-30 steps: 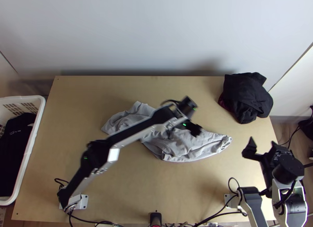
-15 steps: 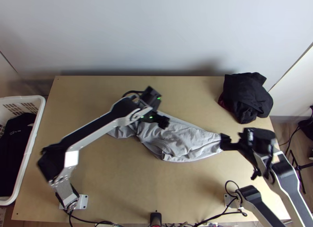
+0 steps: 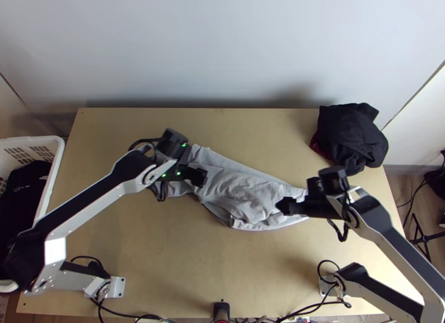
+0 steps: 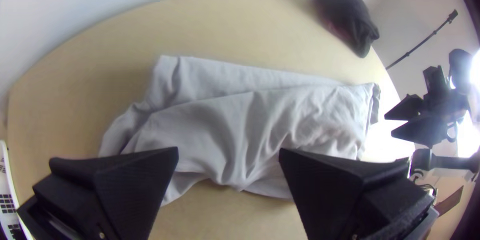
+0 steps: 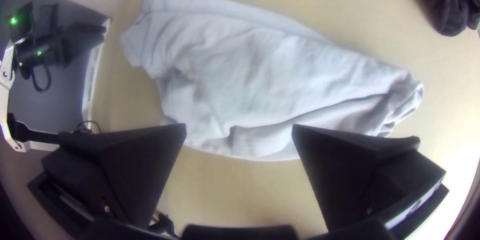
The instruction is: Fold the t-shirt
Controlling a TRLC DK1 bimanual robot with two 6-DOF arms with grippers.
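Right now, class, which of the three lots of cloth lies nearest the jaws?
The pale grey t-shirt, rumpled beneath the left gripper and right gripper. The black bundle lies farther off, the dark cloth in the white basket.

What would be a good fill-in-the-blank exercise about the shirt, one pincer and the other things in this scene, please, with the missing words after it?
The t-shirt on the table is light ____ in colour.
Of open and shut, the left pincer is ____.
In the top view, the dark cloth bundle lies toward the table's far corner on the ____.
The rim of the basket is ____ in colour.

Missing words: grey; open; right; white.
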